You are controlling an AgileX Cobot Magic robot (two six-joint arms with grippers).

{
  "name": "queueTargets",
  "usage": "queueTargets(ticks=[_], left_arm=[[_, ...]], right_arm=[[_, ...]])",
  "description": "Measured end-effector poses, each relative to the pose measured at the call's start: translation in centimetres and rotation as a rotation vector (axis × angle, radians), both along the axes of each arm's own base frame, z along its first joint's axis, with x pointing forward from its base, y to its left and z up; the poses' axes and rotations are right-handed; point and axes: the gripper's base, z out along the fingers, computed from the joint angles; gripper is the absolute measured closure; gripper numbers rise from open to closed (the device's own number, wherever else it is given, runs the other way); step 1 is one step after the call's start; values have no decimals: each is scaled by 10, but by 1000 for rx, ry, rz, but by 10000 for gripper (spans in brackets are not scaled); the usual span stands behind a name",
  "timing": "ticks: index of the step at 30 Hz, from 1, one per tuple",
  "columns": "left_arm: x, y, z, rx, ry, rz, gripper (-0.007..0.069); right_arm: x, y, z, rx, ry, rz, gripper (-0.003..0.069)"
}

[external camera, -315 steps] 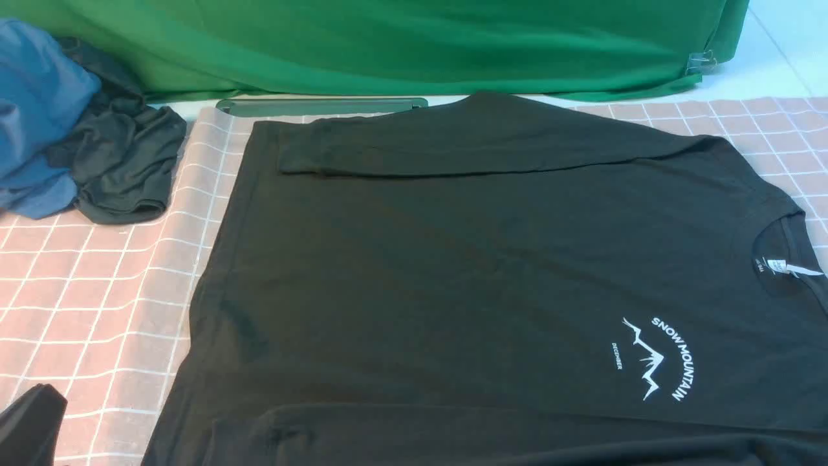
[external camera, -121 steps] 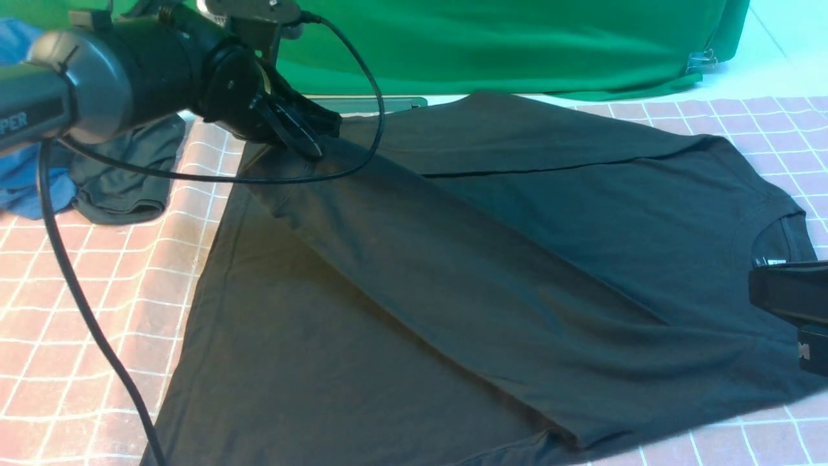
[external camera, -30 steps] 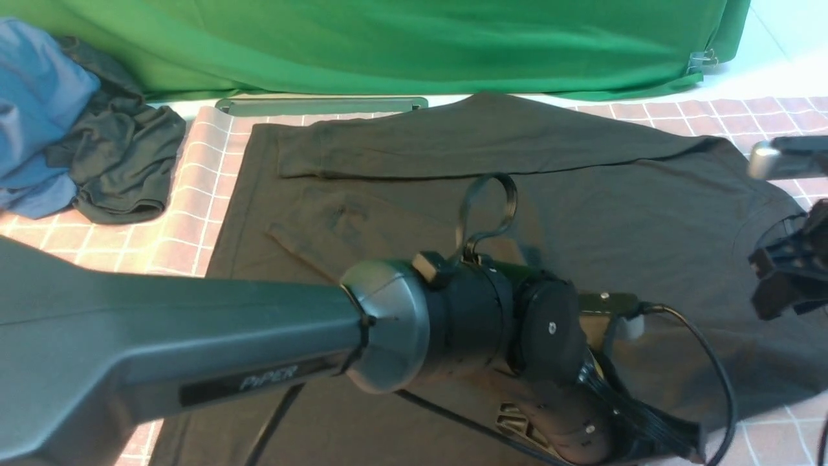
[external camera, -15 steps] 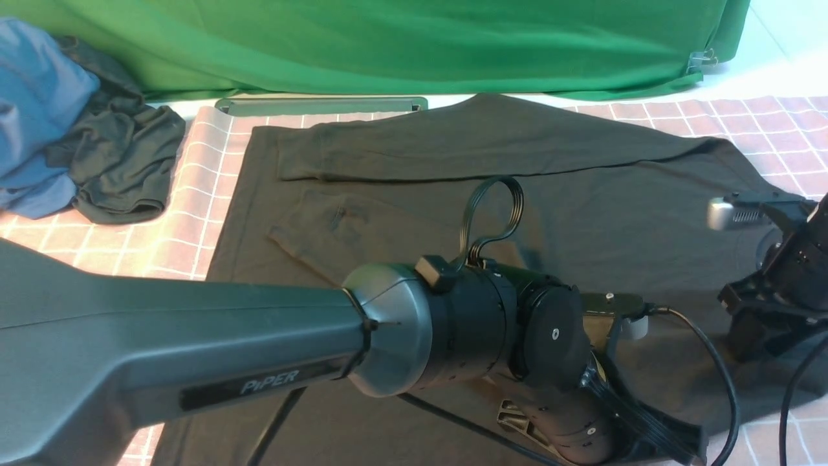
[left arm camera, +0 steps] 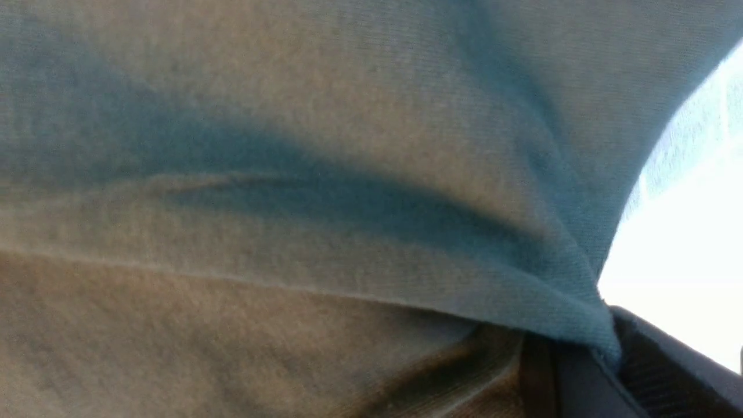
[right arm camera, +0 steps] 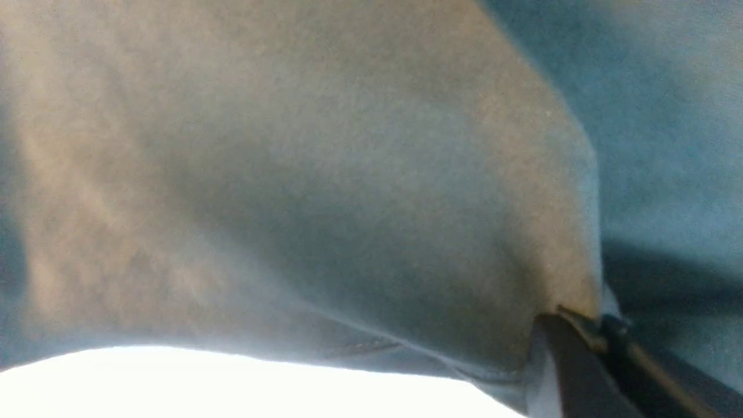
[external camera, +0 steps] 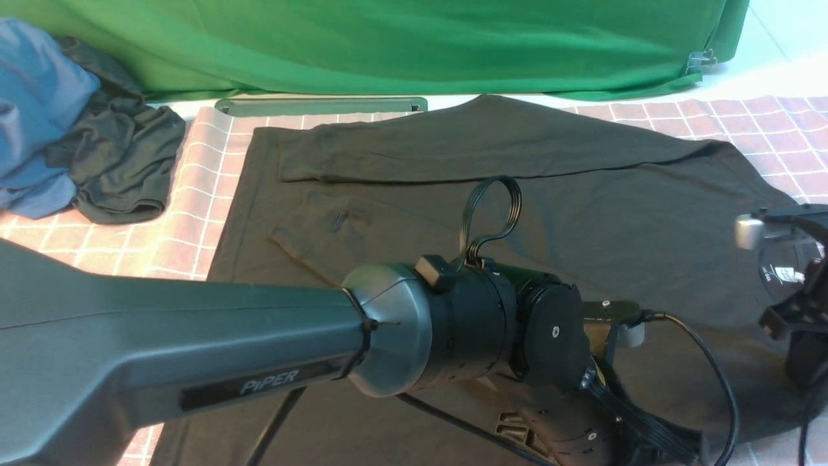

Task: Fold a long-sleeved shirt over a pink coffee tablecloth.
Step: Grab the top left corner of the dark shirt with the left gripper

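Note:
The black long-sleeved shirt lies spread on the pink coffee tablecloth, with one sleeve folded across its far side. My left gripper is low at the shirt's near edge. In the left wrist view it is shut on a bunched fold of the shirt. My right gripper sits at the far right, beside the neck label. The right wrist view shows it shut on a pinch of the shirt.
A blue garment and a dark grey-green garment are piled at the back left. Green cloth hangs along the back, with a flat dark tray below it. My left forearm spans the front.
The right gripper came down from above the shirt to its neck end and closed on the fabric. The left arm has moved down to the shirt's near edge and closed on the fabric there.

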Motion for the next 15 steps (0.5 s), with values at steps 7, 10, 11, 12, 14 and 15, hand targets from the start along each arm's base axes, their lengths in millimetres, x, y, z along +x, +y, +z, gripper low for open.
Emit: queueTargets(ticks=[7, 10, 11, 12, 14, 15], left_arm=[[-15, -7, 0, 4, 10, -43, 593], [-22, -11, 0, 7, 10, -65, 593], [-23, -11, 0, 10, 14, -68, 593], [-23, -10, -1, 14, 17, -70, 593], [-24, -10, -1, 18, 19, -74, 589], [-24, -10, -1, 19, 21, -75, 584]], right_arm=[[-24, -1, -4, -26, 35, -4, 596], [-32, -4, -15, -71, 54, -35, 593], [-33, -5, -17, -81, 50, -46, 587], [-33, -6, -19, -90, 46, -49, 575], [-34, -6, -20, -91, 45, -55, 541], [-34, -6, -20, -92, 42, -60, 522]])
